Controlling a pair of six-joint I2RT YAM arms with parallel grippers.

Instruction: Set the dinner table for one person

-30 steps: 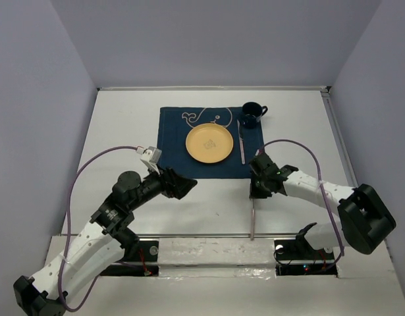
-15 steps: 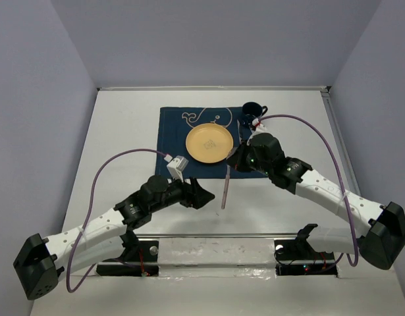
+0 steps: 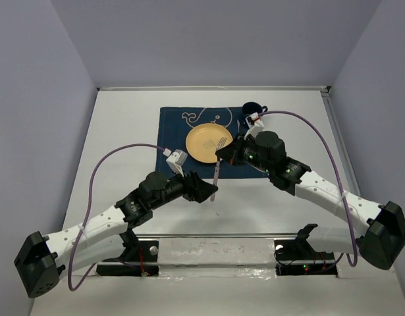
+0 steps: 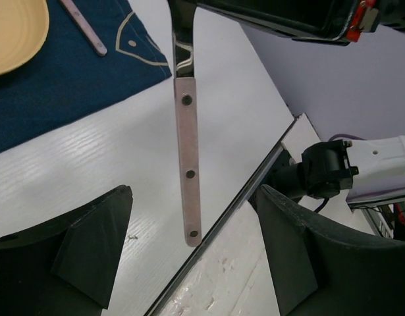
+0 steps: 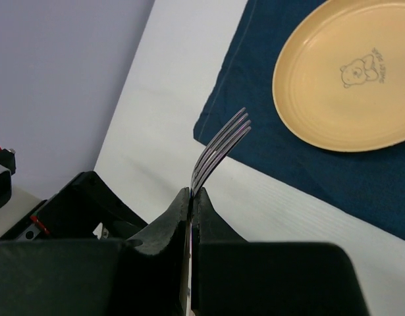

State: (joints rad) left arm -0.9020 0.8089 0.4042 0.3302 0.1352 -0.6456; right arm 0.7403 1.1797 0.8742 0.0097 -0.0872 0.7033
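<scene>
My right gripper [image 3: 223, 153] is shut on a fork with a pink riveted handle [image 3: 215, 179] and holds it in the air over the front edge of the dark blue placemat [image 3: 174, 131]. In the right wrist view the tines [image 5: 223, 146] stick up out of the shut gripper [image 5: 191, 195]. My left gripper [image 3: 203, 191] is open. In the left wrist view the handle [image 4: 188, 164] hangs between its fingers [image 4: 90, 247], untouched, near my left gripper [image 4: 193, 195]. A yellow plate [image 3: 206, 143] lies on the placemat on the white dinner table [image 3: 123, 138].
A dark blue mug [image 3: 252, 108] stands at the placemat's far right corner. A knife [image 4: 83, 27] lies on the placemat right of the plate. The metal rail [image 3: 189, 235] runs along the table's near edge, also in the left wrist view [image 4: 255, 192].
My right arm has carried the fork from the near right of the table leftward and up to the placemat's front edge. My left arm has reached to the right, bringing its open fingers round the handle.
</scene>
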